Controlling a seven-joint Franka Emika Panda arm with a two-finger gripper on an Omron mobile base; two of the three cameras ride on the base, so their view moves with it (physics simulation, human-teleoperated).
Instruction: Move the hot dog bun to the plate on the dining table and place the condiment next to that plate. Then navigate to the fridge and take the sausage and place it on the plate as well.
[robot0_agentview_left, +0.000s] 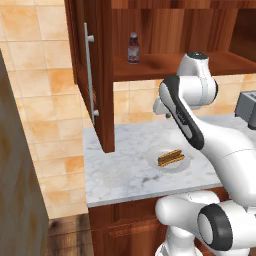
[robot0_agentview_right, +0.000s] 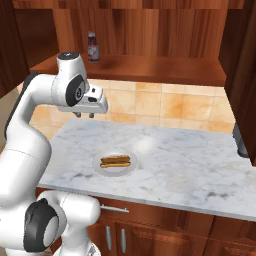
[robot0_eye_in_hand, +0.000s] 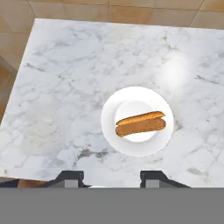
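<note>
Cabinet door (robot0_agentview_left: 95, 75): hangs ajar at 9 o'clock of the left base view, with a long bar handle on it.
Condiment (robot0_agentview_left: 133, 48): stands upright on the wooden shelf (robot0_agentview_left: 165, 65) inside the cabinet, at about 11 o'clock from the bun and well apart from it.
Table (robot0_agentview_left: 115, 170): small marble top backed by orange tiles; it carries the pale plate.
Pale plate (robot0_agentview_left: 152, 161): whitish and round, near the front edge of the table.
Hot dog bun (robot0_agentview_left: 170, 158): lies flat in the middle of the pale plate, split side up; in the hand view it sits just past the centre towards 3 o'clock (robot0_eye_in_hand: 141, 124).
Grey appliance (robot0_agentview_left: 247, 107): at 3 o'clock of the left base view, cut by the frame edge.
Jaws: parted and holding nothing; both finger tips show with bare marble between them. They hang well above the table, with the bun at about 12 o'clock from them.
Step in hand: by my reading, the first one, approaching the bun to pick it up.
Next move: likely a straight descent over the bun, with the wrist turned so that the jaws close across its narrow width rather than along its length.
Count: one bun, one condiment, one pale plate, one arm.
</note>
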